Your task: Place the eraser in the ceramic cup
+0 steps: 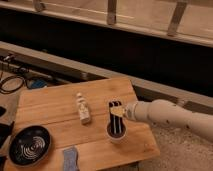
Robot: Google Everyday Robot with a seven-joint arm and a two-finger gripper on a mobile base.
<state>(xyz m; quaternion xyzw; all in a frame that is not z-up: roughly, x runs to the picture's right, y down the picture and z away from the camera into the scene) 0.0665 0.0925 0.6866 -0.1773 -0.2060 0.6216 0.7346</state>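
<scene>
The small white ceramic cup stands on the wooden table near its right front corner. My gripper hangs from the white arm, which comes in from the right. The gripper points down at a slant at the cup's mouth. A small tan patch shows on the gripper. I cannot make out the eraser; it may be in the gripper or in the cup.
A pale bottle-like object lies mid-table, left of the cup. A dark round bowl with swirl marks sits at the front left. A blue-grey pad lies at the front edge. Cables lie on the floor to the left.
</scene>
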